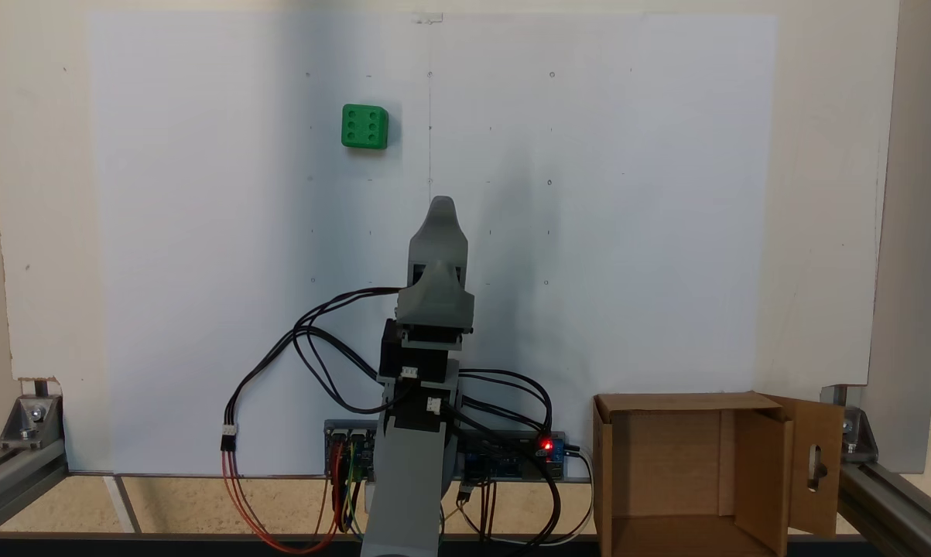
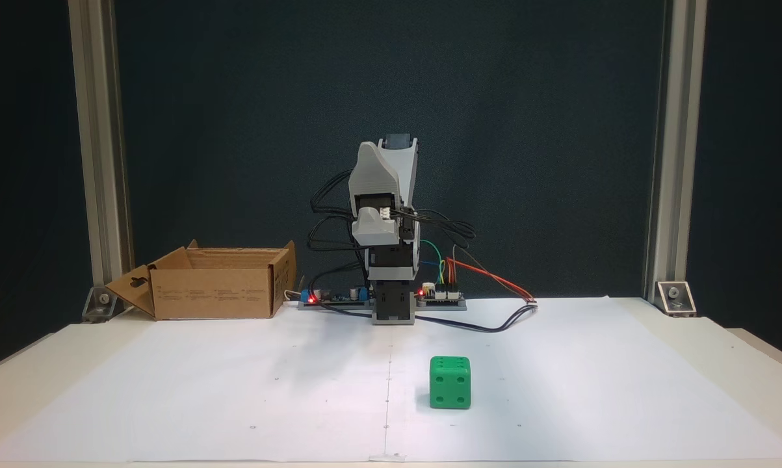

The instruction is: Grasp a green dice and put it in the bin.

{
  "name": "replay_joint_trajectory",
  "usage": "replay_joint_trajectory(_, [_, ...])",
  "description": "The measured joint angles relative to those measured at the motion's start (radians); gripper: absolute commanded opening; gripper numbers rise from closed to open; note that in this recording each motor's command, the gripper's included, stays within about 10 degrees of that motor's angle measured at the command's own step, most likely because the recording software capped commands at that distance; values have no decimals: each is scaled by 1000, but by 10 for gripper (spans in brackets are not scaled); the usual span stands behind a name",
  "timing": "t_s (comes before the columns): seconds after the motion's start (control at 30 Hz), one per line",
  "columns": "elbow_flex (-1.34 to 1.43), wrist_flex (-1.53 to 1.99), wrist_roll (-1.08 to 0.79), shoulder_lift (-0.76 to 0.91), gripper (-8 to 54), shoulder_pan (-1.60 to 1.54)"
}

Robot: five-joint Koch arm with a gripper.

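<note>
the green dice (image 1: 365,127) sits alone on the white sheet (image 1: 628,232), upper left of centre in the view from above, six pips facing up, and well apart from everything else. from the front-facing fixed view the same dice (image 2: 450,382) rests in the foreground just right of the sheet's centre line, four pips toward the camera. the arm is folded up over its base, and the gripper (image 1: 443,207) points out across the sheet toward the far edge in the view from above, short of the dice and to its right. in that view the jaws lie stacked one over the other, so only a single rounded grey tip shows; in the front view the gripper (image 2: 372,229) is a tucked grey shell facing the camera, and whether it is parted or closed i cannot tell. nothing is seen between the jaws. the bin (image 1: 612,433), a brown cardboard box with flaps out, stands at the lower right corner in the view from above, one flap with a slot cutout swung to its right; in the front view the bin (image 2: 215,292) is at the back left, beside the circuit boards (image 2: 335,296) with red lights glowing and wires (image 1: 310,340) looping off the arm.
</note>
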Motion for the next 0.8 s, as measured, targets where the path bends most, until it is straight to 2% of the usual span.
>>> replay_joint_trajectory(0.8, [0, 0, 0, 0, 439, 0])
